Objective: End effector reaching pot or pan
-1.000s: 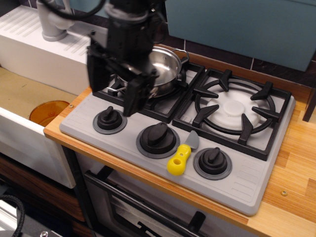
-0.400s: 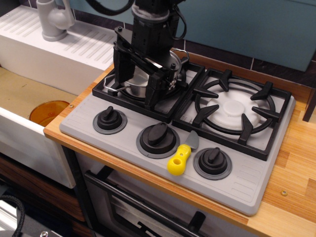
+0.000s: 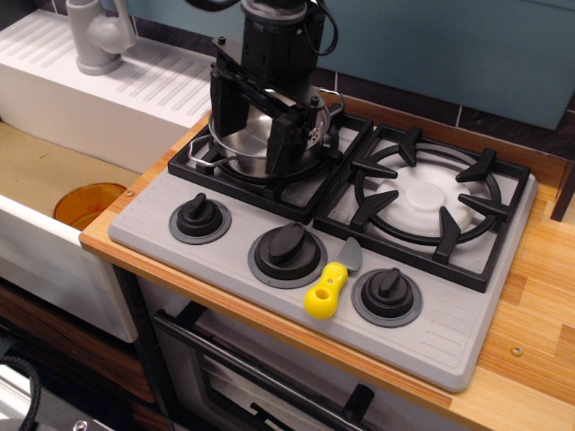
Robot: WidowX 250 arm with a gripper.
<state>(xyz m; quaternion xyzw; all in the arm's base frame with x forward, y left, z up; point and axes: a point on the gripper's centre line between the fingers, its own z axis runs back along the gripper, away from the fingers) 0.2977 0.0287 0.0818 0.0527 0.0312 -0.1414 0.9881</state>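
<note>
On the wooden counter [image 3: 530, 314], a grey stove [image 3: 449, 332]; the tool [image 3: 253, 135] straddles the pot [image 3: 260, 144], fingers wide.

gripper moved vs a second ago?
Yes. The gripper has shifted up-frame and right: its fingers were hanging over the left stove knob area, and now straddle the steel pot on the left burner grate.

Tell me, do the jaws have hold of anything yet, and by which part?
Nothing is held. The gripper hangs open over the pot on the left burner, one finger either side of its near wall, not closed on it.
</note>
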